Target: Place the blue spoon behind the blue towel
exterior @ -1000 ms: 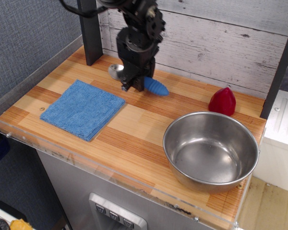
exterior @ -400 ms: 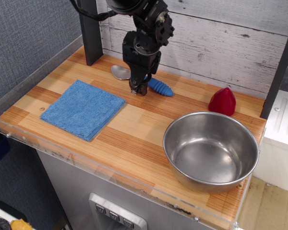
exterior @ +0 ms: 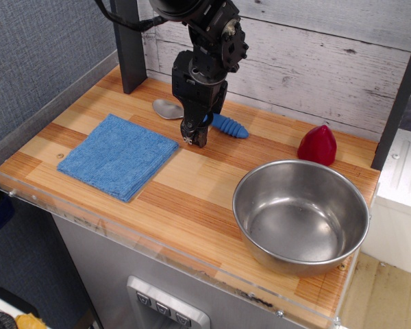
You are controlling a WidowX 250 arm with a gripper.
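Pincer point(exterior: 194, 139) points down at the wooden counter point(exterior: 192, 185), jaws looking nearly closed, exact gap hard to tell. Blue spoon point(exterior: 204, 118) lies flat just behind it, silver bowl poking out left, ribbed handle right; contact unclear. Blue towel point(exterior: 118, 155) front-left, apart. Steel bowl point(exterior: 301, 215) and red cone point(exterior: 317, 144) far right.
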